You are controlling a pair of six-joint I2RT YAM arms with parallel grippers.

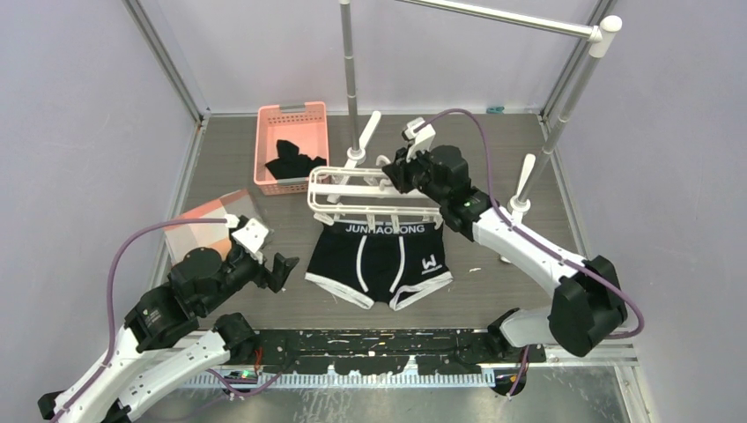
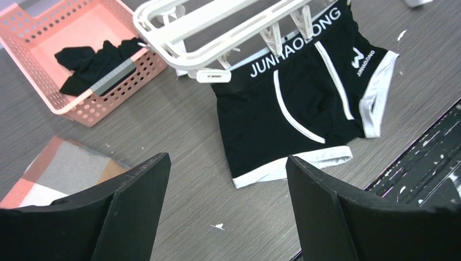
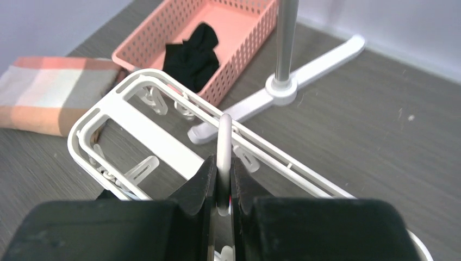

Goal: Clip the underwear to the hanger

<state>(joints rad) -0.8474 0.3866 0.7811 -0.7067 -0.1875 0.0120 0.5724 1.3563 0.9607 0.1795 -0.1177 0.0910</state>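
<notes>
Right wrist: right claw [image 3: 223, 175] pinches white plastic hanger [image 3: 155, 133] hook (rounded loop); left claw [image 2: 227, 163] gapes, empty.

The underwear [image 2: 255, 119] carries the only writing that can be read: white capitals spelling "JUNHAOLONG" run along its black waistband [image 2: 296, 46]. They are plain in the left wrist view, while in the top view a clip of the hanger [image 3: 157, 136] crosses one letter near the middle of the word. On one leg, near the white hem, sits a small white W logo [image 2: 357, 54] with the same word in tiny white letters just beside it.
</notes>
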